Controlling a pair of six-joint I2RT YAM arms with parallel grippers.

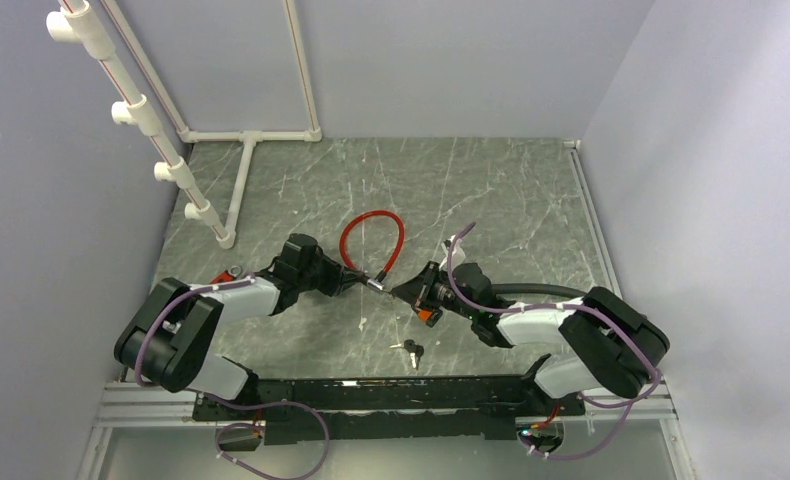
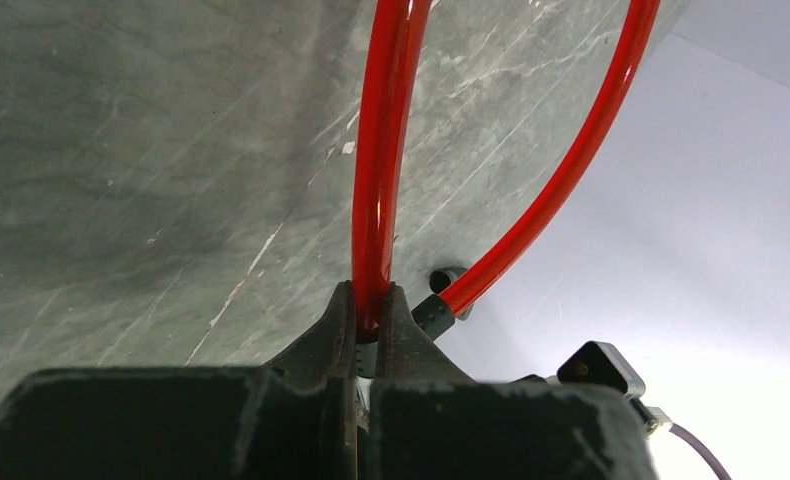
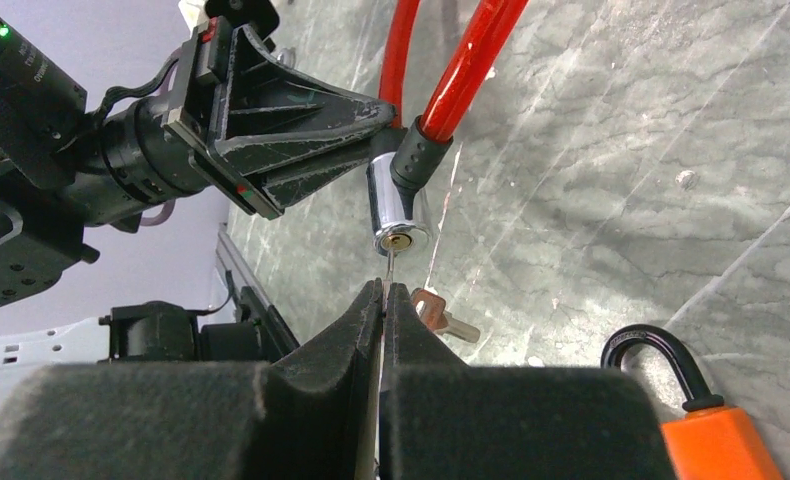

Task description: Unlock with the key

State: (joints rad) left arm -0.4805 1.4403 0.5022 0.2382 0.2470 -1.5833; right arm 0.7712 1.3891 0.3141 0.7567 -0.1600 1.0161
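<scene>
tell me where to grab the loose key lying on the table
Probably by its dark head, from straight above, jaws closing across its edges: the loose key lies flat on the table, so only the thicker head offers purchase.

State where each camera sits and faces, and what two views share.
Top external: above, behind the bases, looking down at the table; both arms show.
Left wrist: on the left arm, looking along the left claw, shut on the red cable.
Right wrist: on the right arm, looking along the right claw, holding the key by the lock cylinder.
Shared: both wrist views show the red cable.
</scene>
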